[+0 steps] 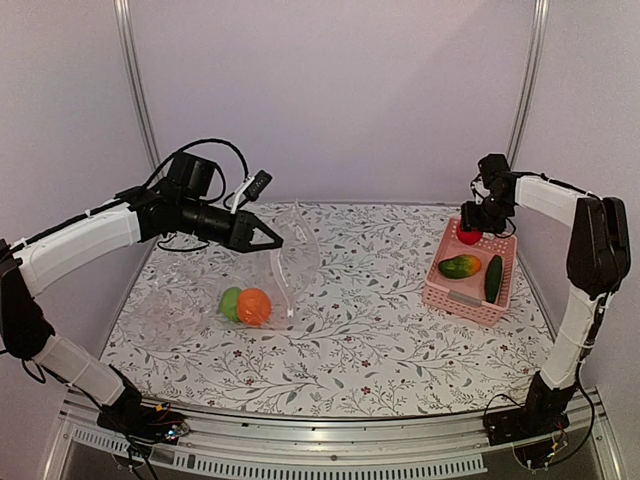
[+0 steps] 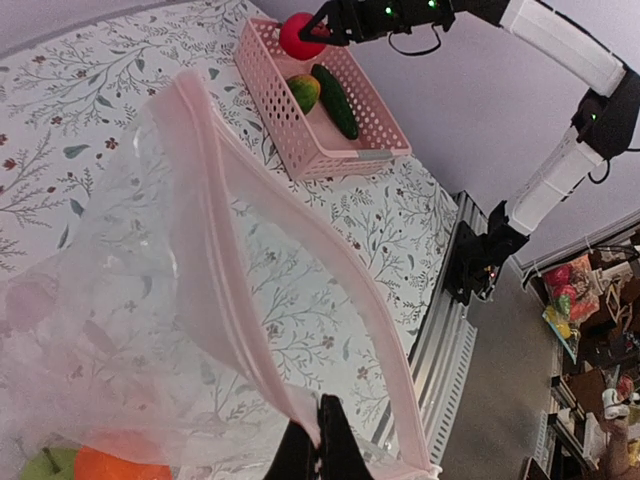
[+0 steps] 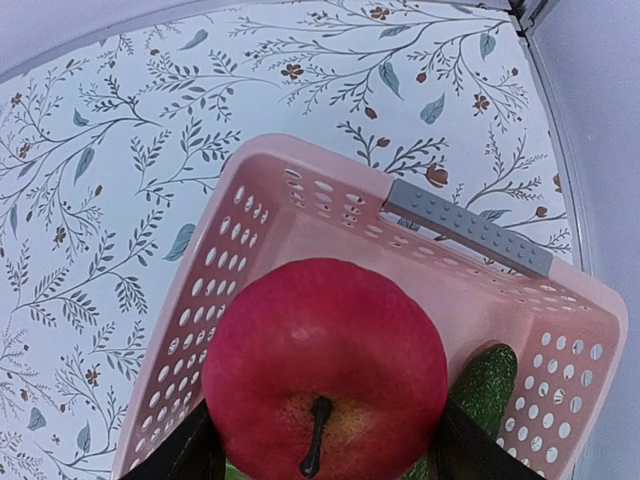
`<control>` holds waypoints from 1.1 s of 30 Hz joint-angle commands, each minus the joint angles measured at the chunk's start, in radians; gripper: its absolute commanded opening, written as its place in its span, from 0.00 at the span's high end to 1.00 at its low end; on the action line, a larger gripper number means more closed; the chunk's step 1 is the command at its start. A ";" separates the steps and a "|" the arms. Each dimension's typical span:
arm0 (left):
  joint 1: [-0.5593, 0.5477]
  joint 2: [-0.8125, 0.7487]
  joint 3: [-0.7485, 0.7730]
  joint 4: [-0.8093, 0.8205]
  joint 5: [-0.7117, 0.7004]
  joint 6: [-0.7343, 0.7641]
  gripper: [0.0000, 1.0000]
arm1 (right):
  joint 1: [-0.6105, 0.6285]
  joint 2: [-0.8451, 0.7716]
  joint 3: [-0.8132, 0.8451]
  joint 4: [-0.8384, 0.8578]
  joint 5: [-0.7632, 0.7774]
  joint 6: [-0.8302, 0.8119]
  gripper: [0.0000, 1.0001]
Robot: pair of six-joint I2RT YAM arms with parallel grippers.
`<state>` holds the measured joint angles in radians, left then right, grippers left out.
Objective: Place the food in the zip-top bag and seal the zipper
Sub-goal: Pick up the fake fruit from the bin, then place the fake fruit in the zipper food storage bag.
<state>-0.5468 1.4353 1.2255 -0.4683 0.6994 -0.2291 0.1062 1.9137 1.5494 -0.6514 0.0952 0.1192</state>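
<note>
The zip-top bag (image 1: 262, 290) lies at the table's left with its mouth held up and open. A green apple (image 1: 231, 303) and an orange (image 1: 254, 306) sit inside it. My left gripper (image 1: 272, 240) is shut on the bag's upper edge by the zipper strip (image 2: 245, 300); in the left wrist view it (image 2: 322, 432) pinches the pink-tinted film. My right gripper (image 1: 470, 230) is shut on the red apple (image 3: 325, 365) over the far end of the pink basket (image 1: 505, 292). The mango (image 1: 460, 266) and the cucumber (image 1: 494, 278) lie in the basket.
The basket's grey handle (image 3: 468, 228) lies on its near rim. The flowered table top (image 1: 390, 310) runs between bag and basket. A metal rail (image 1: 330, 450) lines the near edge, and frame posts stand at both back corners.
</note>
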 commanded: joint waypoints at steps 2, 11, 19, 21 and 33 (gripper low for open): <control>0.010 0.011 0.006 -0.012 -0.018 0.013 1.00 | 0.002 -0.142 -0.070 -0.031 -0.027 0.017 0.36; 0.007 0.012 0.006 -0.011 -0.012 0.009 1.00 | 0.100 -0.413 -0.109 -0.105 -0.173 0.047 0.36; 0.004 0.006 0.005 -0.009 -0.008 0.008 1.00 | 0.317 -0.524 -0.034 -0.167 -0.201 0.071 0.35; 0.002 0.004 0.005 -0.009 -0.009 0.007 1.00 | 0.384 -0.532 -0.008 -0.169 -0.194 0.083 0.35; 0.002 -0.013 0.003 -0.010 -0.018 0.011 1.00 | 0.766 -0.453 0.115 -0.116 -0.166 0.099 0.35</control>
<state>-0.5468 1.4349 1.2251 -0.4698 0.6903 -0.2287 0.7998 1.4178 1.6276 -0.7956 -0.0654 0.2062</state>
